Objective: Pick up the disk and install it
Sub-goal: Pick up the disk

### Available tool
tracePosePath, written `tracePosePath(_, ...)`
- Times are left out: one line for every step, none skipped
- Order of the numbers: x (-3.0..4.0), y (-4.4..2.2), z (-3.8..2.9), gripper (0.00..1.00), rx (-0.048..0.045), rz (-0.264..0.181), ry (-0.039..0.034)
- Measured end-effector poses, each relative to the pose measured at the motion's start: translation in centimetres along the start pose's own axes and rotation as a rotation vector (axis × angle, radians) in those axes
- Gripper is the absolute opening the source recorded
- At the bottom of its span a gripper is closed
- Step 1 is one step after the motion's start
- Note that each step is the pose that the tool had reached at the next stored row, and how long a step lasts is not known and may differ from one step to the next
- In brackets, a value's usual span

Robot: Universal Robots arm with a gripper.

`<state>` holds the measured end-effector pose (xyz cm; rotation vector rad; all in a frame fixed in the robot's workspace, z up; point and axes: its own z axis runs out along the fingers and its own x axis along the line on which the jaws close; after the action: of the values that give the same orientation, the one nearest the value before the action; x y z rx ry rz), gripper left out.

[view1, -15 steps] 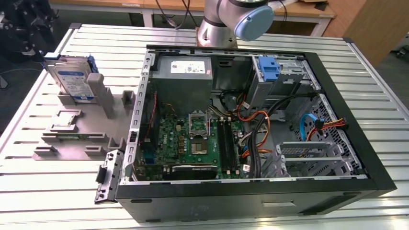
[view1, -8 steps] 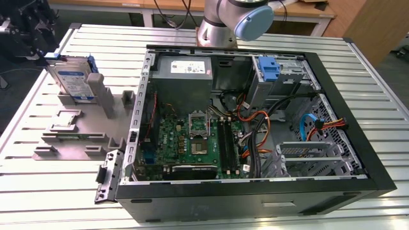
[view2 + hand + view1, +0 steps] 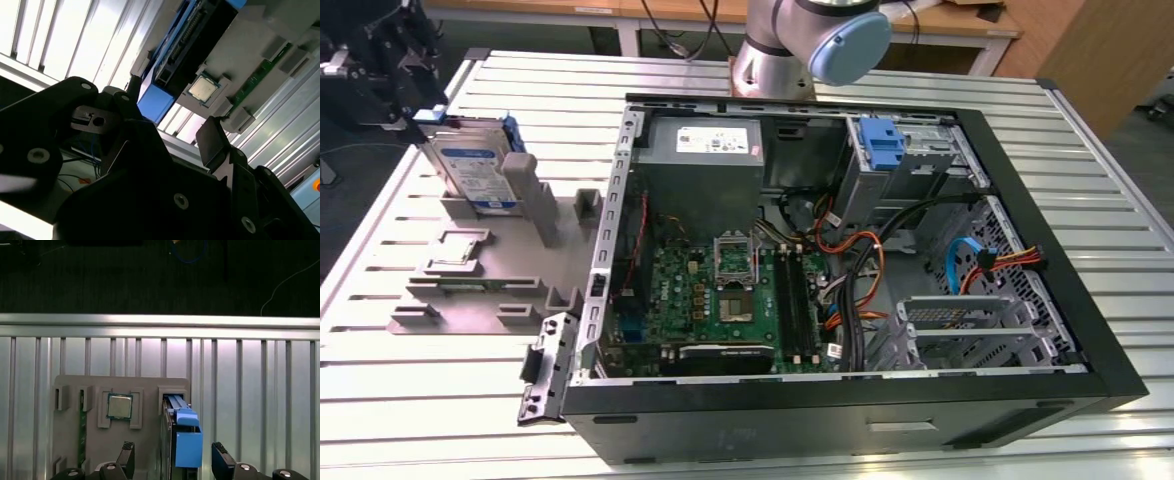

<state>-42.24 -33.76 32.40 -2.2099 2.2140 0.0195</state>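
**Clerk:** Entry one, your tool. Condition, and what can't be read?

**Operator:** My gripper [image 3: 174,456]: released, holding nothing. In the first wrist view my two fingers [image 3: 126,454] stand spread, one on each side of the disk [image 3: 181,440], and neither appears to touch it. The frame cuts off their lower parts. In the second wrist view my own dark housing covers most of the scene, and the contact faces are in shadow. In the exterior view my tool is a dark mass at the upper left corner, partly cut off, with its fingers unreadable.

**Clerk:** Entry two, the disk. Location and appearance?

**Operator:** It stands upright on edge in a slot of the gray fixture [image 3: 467,295]. The fixture sits on the slatted metal table [image 3: 400,400], outside the computer case [image 3: 854,405] on the exterior view's left. The body is flat silver metal with a white-and-blue label on the face toward the exterior camera, and a blue rail runs along the edges. A gray post of the fixture hides its lower corner. From my first wrist camera it shows edge-on, as a narrow dark side and a blue tab, with the label hidden.

**Clerk:** Anything adjacent?

**Operator:** A square processor chip [image 3: 119,406] lies seated in the same fixture, just beside the disk's slot.
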Motion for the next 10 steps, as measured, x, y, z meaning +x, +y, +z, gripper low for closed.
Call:
tracePosePath(-0.01, 0.0, 0.14, 0.71, 0.0001, 0.0, -0.0005)
tracePosePath(-0.01, 0.0, 0.29, 0.71, 0.0, 0.0, -0.001)
tracePosePath(-0.01, 0.0, 0.47, 0.71, 0.0, 0.0, -0.0022)
tracePosePath(-0.02, 0.0, 0.65, 0.71, 0.0001, 0.0, -0.0027)
tracePosePath(-0.05, 0.0, 0.82, 0.71, 0.0, 0.0, -0.0029)
tracePosePath(-0.1, 0.0, 0.95, 0.71, 0.0, 0.0, -0.0031)
tracePosePath(-0.16, 0.0, 1.05, 0.71, -0.0002, 0.0, -0.0036)
tracePosePath(-0.21, 0.0, 1.16, 0.71, -0.0001, 0.0, -0.0046)
tracePosePath(-0.27, 0.0, 1.26, 0.71, -0.0001, 0.0, -0.0058)
tracePosePath(-0.32, 0.0, 1.36, 0.71, 0.0001, 0.0, -0.0072)
